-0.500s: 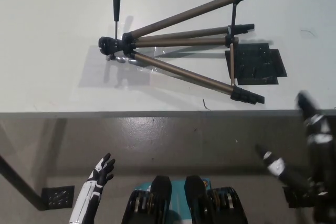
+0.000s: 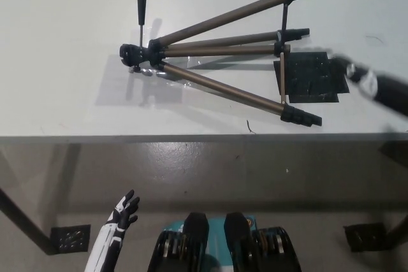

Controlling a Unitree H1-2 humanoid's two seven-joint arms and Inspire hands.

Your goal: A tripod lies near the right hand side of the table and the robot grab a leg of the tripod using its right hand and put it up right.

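Right hand [image 2: 373, 84]: black, blurred, seen over the desk's right edge, just beside the black mat [image 2: 314, 79]. Nothing held; finger spread can't be told through the blur. Not touching the tripod.

Left hand [image 2: 122, 213]: white, resting low, below the desk's front edge, fingers apart, empty.

Tripod [image 2: 217, 55]: lying flat on the desk [image 2: 64, 42], from left of centre to the right, legs splayed toward the right edge, head in the desk's left part. Handle [image 2: 141, 4] points to the back edge. Nearest leg [image 2: 229, 90] runs diagonally toward the front-right corner; its black foot [image 2: 301, 116] lies near the front edge. Centre legs' ends lie at the mat's left edge.

Step judged: approach, grasp not yet made.

Risks, est.:
- Leg tube thin and smooth; it could be rolled or pushed away if contacted off-centre, w/ the foot nudged toward the front edge.
- Cross brace [image 2: 281, 81] near the leg ends could be snagged by fingers.
- If gripped far from the head, the top-heavy end could swing or tip during lifting.
- Splayed legs could be dragged across the mat.
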